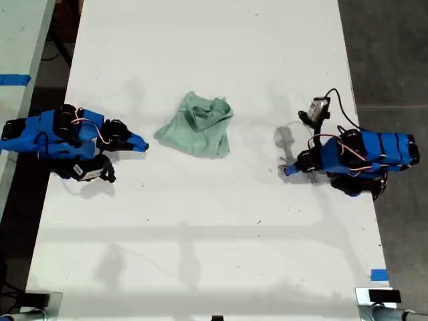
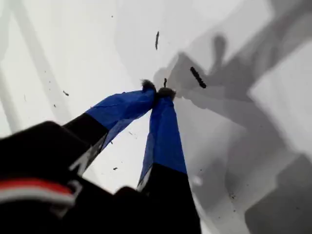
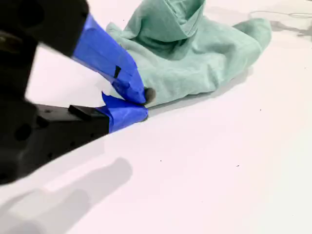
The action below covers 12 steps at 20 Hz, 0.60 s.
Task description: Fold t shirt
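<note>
Cloth first: one t shirt [image 1: 197,126], pale mint green, lies crumpled in a loose heap near the middle of one white table [image 1: 214,254], with folds bunched up along the edge toward the top of the exterior view. Two blue arms lie low on the table, one at each side of the exterior view, both well apart from each other with the garment between them. My second gripper [image 3: 139,105] is the one on the exterior view's left [image 1: 142,144]; its wrist view shows the t shirt [image 3: 195,53] just beyond its tips, near but not touching, and its two blue-taped fingers [image 3: 109,58] are pressed together at the tips with nothing between them. My first gripper [image 2: 157,91] is the one on the exterior view's right [image 1: 286,172], pointing toward the shirt but well apart from it; its two blue-taped fingers [image 2: 163,131] meet at the tips over bare table, holding nothing, with a few dark specks on the surface around them. One small grey camera unit [image 1: 319,108] with a black cable sits above that arm in the exterior view. Blue tape marks count two: one [image 1: 15,79] at the exterior view's left edge, one [image 1: 378,275] near its lower right.
</note>
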Each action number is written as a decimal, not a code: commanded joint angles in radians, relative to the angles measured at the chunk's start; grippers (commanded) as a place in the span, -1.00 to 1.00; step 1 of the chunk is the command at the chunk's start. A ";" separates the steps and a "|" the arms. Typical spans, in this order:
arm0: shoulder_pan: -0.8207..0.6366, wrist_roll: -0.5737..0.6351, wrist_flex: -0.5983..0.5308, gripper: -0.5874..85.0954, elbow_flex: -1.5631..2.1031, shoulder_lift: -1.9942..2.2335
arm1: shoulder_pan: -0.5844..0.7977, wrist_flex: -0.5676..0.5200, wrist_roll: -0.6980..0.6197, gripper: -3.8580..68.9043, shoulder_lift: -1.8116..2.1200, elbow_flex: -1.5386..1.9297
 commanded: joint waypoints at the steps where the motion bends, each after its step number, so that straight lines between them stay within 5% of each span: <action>1: 0.012 -0.005 -0.009 -0.98 0.043 -0.018 | 0.006 -0.025 -0.021 -0.83 0.006 0.041; 12: 0.014 -0.003 -0.009 -0.99 0.043 -0.018 | 0.003 -0.029 -0.055 -0.85 0.006 0.046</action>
